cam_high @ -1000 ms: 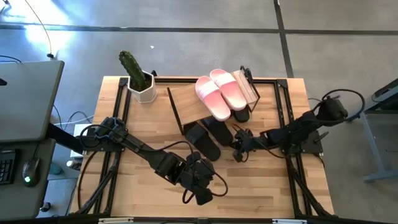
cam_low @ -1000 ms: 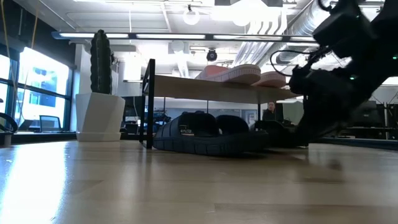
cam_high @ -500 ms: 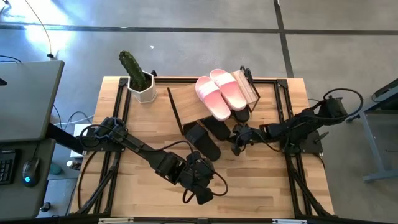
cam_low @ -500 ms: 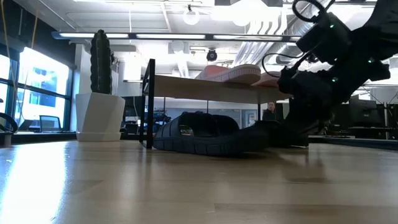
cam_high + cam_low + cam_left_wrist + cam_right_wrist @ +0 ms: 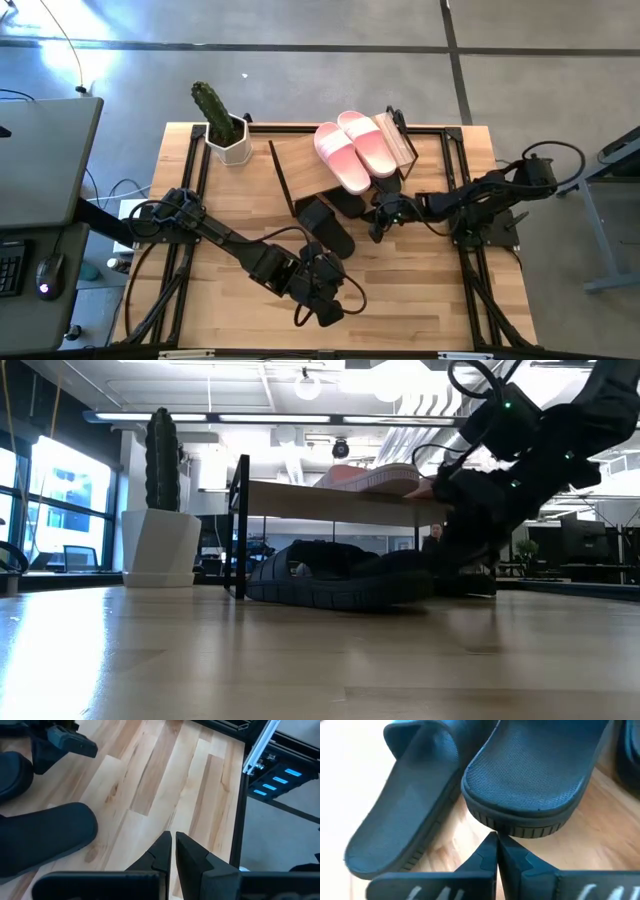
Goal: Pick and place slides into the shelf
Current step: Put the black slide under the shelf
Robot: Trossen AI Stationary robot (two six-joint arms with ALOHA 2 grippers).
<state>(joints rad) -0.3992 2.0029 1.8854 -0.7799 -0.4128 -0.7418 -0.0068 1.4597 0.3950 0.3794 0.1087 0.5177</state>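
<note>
Slides: in the high view the pale pink pair (image 5: 355,150) lies on top of the shelf (image 5: 300,165) at the far middle of the counter (image 5: 420,290), and black slides (image 5: 328,228) poke out from under the shelf's near edge. The right tool (image 5: 378,225), fingers pressed together, sits at the heel of the right-hand black slide (image 5: 352,206). The left tool (image 5: 325,312), also pressed together, hangs above the counter near its front edge. A potted cactus (image 5: 218,118) stands at the far left.

In the low view the black slides (image 5: 340,578) lie on the counter under the shelf plank (image 5: 330,502), with the pink pair (image 5: 380,477) above.

In the left wrist view closed fingers (image 5: 162,852) hang over bare wood beside a black slide (image 5: 45,837).

In the right wrist view closed fingertips (image 5: 490,851) sit just at a black slide's heel (image 5: 530,785); another black slide (image 5: 405,810) lies beside it.
</note>
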